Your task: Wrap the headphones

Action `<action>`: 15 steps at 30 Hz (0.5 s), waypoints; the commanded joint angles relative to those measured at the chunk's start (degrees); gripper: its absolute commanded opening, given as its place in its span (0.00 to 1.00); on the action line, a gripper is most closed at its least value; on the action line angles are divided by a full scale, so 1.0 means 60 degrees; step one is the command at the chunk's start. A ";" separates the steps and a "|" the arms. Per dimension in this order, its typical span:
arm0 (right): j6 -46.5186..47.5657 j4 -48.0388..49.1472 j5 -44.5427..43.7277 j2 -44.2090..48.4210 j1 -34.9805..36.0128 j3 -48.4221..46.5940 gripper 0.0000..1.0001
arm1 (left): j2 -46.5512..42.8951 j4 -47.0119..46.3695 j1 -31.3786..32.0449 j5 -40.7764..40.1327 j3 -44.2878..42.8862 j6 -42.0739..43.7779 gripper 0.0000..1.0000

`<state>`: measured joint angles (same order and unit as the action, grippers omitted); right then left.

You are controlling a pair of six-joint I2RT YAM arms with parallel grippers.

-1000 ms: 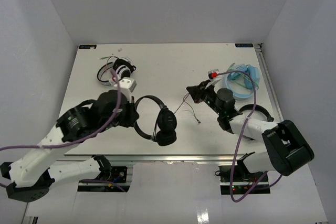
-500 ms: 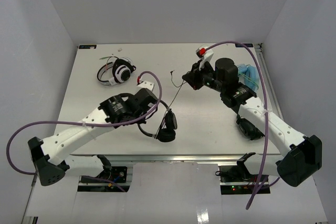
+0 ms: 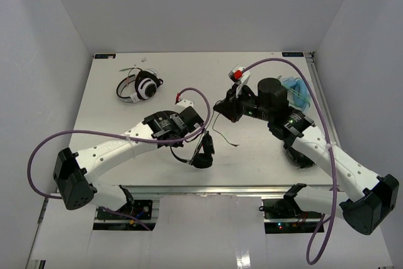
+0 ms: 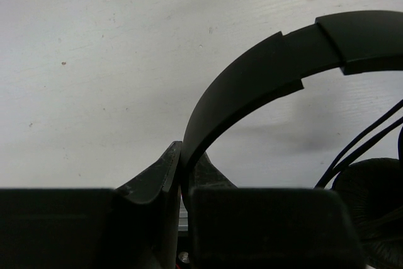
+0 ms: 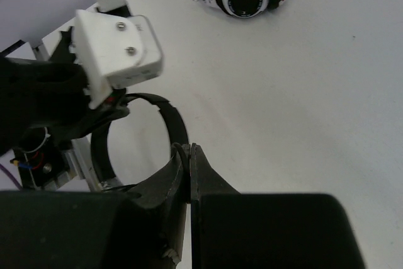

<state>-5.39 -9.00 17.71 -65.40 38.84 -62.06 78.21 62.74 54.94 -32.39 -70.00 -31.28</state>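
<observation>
The left gripper [image 4: 182, 159] clamps the thin-banded black over-ear headphones [image 4: 271, 67], the right gripper [image 5: 189, 152] pinches their thin black cable [image 3: 225, 138] beside them; overpulling might yank either free.

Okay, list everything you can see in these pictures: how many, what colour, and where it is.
black headphones: two, black, one near middle of the table, headband clamped in the left gripper, the other at the right of the table, partly hidden under the right arm
cable: one, thin and black with a reddish tip, trailing across the table centre up to the right gripper
white-and-black headphones: one, white with black, far left of the table, lying free
blue item: one, light blue, far right, partly hidden behind the right arm; cannot tell what it is
table: one, white
left gripper: one, black, shut on the headband
right gripper: one, black, fingers together, seemingly pinching the cable
</observation>
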 commanded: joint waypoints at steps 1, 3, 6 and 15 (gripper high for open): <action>-0.0107 0.0109 0.0445 0.0486 0.0800 0.0099 0.08 | 0.0430 0.0050 0.0028 -0.0718 -0.0390 -0.0704 0.00; -0.0302 0.0122 0.0461 0.0614 0.1231 0.0207 0.08 | 0.0661 0.0240 0.0016 -0.0892 -0.0559 -0.0989 0.00; -0.0584 0.0226 0.0446 0.0901 0.1627 0.0497 0.08 | 0.0665 0.0268 -0.0030 -0.0926 -0.0735 -0.1408 0.00; -0.1343 0.0872 0.0138 0.1386 0.3085 0.1482 0.08 | 0.0250 0.0289 -0.0352 -0.0996 -0.0836 -0.2178 0.00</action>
<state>-10.68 -8.41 18.56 -58.83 54.02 -54.21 83.05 64.58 53.62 -35.99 -72.93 -40.69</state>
